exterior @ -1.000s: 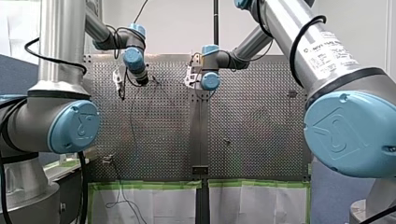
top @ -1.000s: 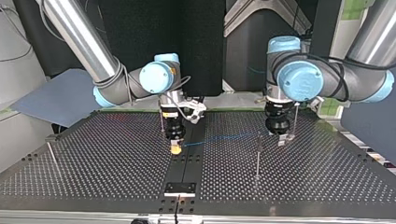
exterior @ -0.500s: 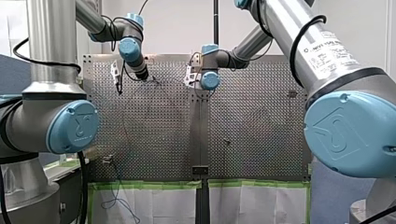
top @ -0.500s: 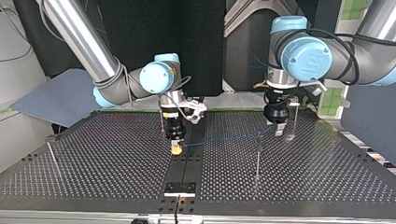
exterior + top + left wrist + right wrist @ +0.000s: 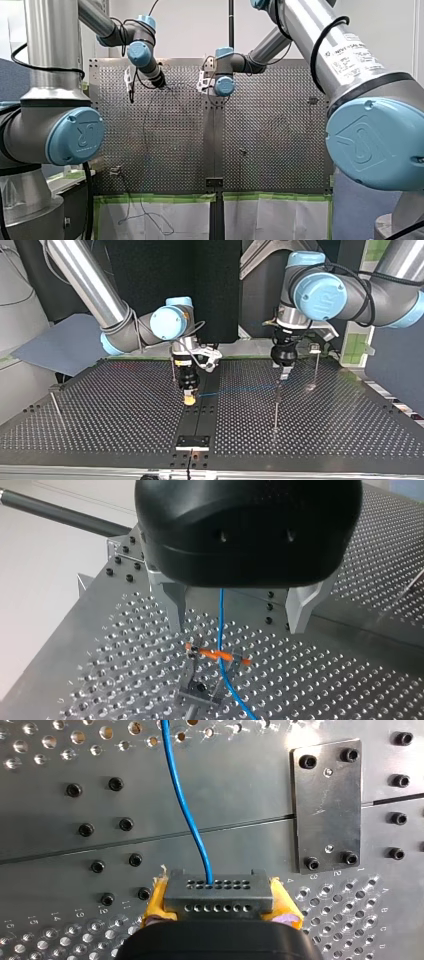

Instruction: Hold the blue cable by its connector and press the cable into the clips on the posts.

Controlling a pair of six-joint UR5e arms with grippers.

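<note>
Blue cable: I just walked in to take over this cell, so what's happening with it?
My right arm's end effector grips the grey connector between its yellow pads, with the blue cable running from it across the perforated table to a post. My left arm's end effector hangs open over that post, fingers either side of the cable, which crosses the orange clip on top. Whether the cable is seated in the clip cannot be told.
</note>
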